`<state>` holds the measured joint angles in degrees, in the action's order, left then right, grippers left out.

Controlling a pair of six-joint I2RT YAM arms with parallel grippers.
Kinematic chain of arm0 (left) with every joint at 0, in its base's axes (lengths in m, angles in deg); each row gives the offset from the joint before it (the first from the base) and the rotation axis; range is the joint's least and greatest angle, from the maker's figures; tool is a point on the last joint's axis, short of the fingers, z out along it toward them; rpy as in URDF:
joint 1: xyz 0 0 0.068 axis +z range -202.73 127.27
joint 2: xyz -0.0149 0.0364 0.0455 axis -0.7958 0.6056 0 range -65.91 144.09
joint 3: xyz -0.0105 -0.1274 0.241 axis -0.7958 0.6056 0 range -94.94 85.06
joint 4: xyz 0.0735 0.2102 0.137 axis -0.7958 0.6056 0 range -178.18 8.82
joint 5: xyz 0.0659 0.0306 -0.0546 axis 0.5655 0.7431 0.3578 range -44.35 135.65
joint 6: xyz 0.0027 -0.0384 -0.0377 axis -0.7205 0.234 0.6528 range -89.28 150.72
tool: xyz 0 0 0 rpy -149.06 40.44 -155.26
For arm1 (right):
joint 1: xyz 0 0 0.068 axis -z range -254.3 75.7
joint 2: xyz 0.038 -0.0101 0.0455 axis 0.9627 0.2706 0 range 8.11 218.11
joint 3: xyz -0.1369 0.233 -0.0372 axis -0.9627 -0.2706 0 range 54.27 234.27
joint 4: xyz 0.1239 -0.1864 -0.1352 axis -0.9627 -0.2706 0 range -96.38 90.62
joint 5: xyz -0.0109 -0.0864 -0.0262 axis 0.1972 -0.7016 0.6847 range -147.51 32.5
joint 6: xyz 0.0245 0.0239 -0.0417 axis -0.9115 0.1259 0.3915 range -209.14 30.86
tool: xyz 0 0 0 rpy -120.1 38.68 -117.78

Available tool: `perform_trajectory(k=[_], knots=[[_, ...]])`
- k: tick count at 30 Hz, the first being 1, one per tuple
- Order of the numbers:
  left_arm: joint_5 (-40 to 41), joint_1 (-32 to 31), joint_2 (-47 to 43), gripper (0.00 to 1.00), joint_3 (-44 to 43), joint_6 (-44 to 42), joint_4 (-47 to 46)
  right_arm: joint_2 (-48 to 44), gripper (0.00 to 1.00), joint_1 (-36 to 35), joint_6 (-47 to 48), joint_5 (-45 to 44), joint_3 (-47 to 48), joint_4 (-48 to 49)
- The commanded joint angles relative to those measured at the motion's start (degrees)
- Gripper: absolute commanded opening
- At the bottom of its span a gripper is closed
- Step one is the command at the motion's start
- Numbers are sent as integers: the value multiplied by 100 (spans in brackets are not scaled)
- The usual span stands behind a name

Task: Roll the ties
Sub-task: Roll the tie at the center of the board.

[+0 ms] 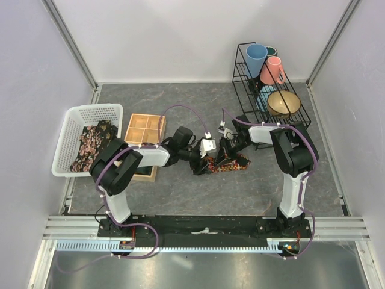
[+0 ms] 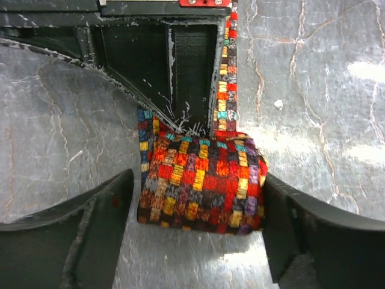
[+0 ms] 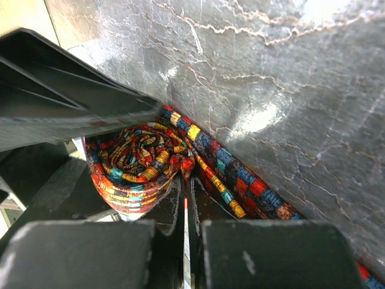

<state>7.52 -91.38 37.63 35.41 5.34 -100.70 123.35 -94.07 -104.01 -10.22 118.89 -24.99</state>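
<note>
In the middle of the table, the top view shows the rolled tie [image 1: 219, 164] lying between the left gripper [image 1: 204, 164] and the right gripper [image 1: 227, 150], both right beside it. The white basket [image 1: 90, 108] at the left holds more ties [image 1: 90, 144], the wooden tray [image 1: 144, 128] has something dark in its near end, and the wire rack [image 1: 239, 72] holds cups [image 1: 274, 69] and a bowl [image 1: 284, 102]. From the left wrist, the rolled tie sits between the left fingers [image 2: 72, 235], spread wide on either side, and its loose tail [image 2: 227, 72] runs straight away from them. From the right wrist, the right fingers [image 3: 264, 253] are pressed together at its edge, and I cannot tell if they pinch cloth.
</note>
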Motion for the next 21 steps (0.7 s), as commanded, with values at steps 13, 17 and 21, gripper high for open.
perform_trajectory(k=[13,17,21], knots=[[428,-160,237,29,-730,-18,994,122,0,-53,459,-1187,59,39],[738,-222,35,15,-950,-205,2050,-185,12,-44,643,-976,349,-339],[1534,-651,226,10,-1494,-458,2885,-432,33,52,696,-748,481,-612]])
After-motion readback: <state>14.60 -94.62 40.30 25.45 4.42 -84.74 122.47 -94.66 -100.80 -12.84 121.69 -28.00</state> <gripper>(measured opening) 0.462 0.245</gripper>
